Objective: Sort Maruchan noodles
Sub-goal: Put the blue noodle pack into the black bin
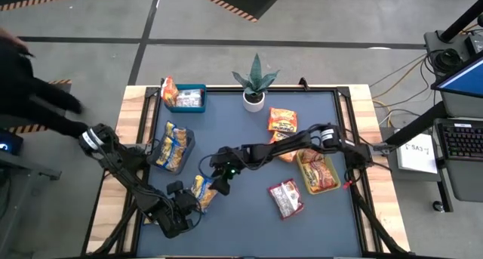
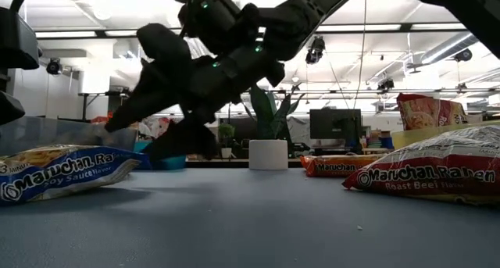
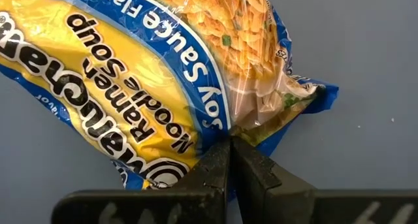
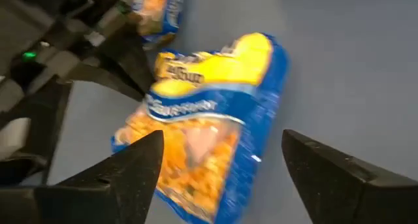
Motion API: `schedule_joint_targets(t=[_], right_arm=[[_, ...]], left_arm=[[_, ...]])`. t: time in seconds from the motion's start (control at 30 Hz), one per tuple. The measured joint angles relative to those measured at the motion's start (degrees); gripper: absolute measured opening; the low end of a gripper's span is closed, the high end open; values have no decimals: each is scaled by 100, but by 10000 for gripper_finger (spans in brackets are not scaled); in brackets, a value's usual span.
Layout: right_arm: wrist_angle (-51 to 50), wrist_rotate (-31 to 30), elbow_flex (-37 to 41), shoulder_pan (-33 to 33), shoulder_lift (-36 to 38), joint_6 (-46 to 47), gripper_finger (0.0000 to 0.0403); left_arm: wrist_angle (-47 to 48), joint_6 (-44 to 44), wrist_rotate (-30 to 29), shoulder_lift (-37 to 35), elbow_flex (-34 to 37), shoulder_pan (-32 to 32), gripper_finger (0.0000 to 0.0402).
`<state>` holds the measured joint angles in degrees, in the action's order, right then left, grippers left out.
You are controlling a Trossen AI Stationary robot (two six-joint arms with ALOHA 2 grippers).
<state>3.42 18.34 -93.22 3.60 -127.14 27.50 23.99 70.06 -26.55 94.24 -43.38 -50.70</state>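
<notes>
Yellow-and-blue packet (image 1: pixel 202 191) lying low-centre on tabletop (image 1: pixel 249 221), pinched at one corner by left claw (image 1: pixel 189 205), probably for steadying. Just right, right claw (image 1: pixel 224 171) spread wide above packet's other end, seemingly letting go or lining up.

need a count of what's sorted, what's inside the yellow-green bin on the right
The yellow-green bin holds orange-red Maruchan packets; two or so show from above. Anything beneath the top ones is covered, so no exact count.
</notes>
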Motion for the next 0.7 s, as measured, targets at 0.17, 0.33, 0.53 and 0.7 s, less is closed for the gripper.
schedule_joint_targets(t=[0.17, 0.33, 0.53, 0.7], right_arm=[[336, 385, -314, 0, -449, 151, 305], [706, 1211, -705, -4, -845, 196, 295], [761, 1514, -877, -7, -960, 199, 259], [761, 1457, -877, -4, -952, 301, 212]], left_arm=[[-4, -2, -33, 8, 1, 0, 0], [-9, 90, -76, 13, 1, 0, 0], [-21, 122, -101, 17, 0, 0, 0], [-40, 122, -114, 16, 1, 0, 0]])
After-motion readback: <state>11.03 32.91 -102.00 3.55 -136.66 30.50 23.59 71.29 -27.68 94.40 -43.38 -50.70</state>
